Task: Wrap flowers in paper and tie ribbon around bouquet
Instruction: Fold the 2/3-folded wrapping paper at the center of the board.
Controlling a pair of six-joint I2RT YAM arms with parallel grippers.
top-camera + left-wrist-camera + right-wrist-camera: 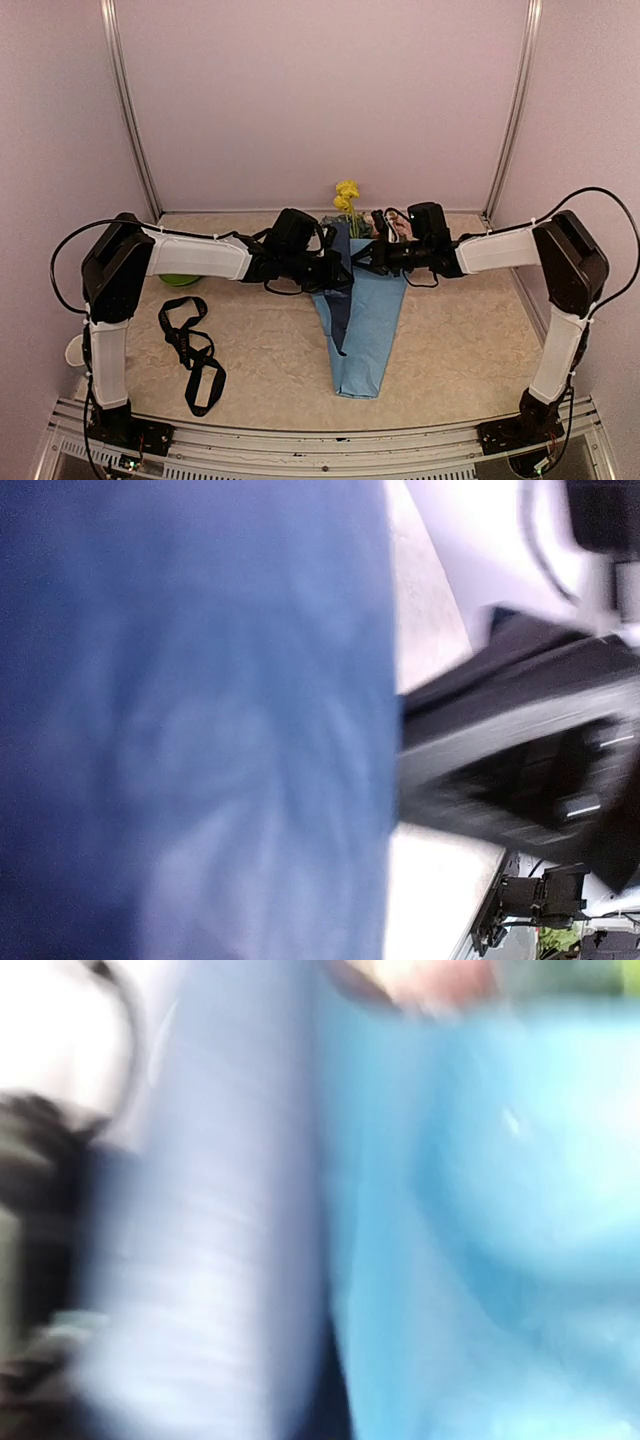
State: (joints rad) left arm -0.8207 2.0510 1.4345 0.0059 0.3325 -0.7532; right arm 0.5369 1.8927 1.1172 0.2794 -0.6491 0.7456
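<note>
Two grippers, both at the wide end of one bouquet. The left gripper (340, 272) and right gripper (362, 258) face each other tip to tip, just beside one another, over the top of the cone.

Left jaws: closed. They sit at the navy edge of the large thin light-blue paper (365, 330). I cannot tell whether the sheet is pinched between them.

Right jaws: also closed, on the light-blue side of the same sheet. Same doubt about a pinch.

One sheet, rolled into one cone on the beige speckled table (460, 340). The wide end lies under both jaws and the tip points away from them toward the arm bases. One navy flap hangs below the left jaws.

The flowers (346, 196) are one bunch of artificial stems, sticking out just beyond the jaws on the far side. I count two yellow heads. There is a pink patch close behind the right jaws. Everything else but some green leaves and stems is hidden by the arms.

One long narrow black fabric ribbon (190, 350) lies loose and looped on the table, well apart from both jaws, out on the left arm's base side. Neither gripper touches it.

One round green saucer (180, 280) — mostly hidden under the left forearm, well back from the left jaws.

Wrist views are blurred:
- **Left wrist:** filled with blue paper (200, 730), with a dark gripper body at its right edge.
- **Right wrist:** filled with light-blue paper (480, 1210), with a pink smear at the top.
</note>
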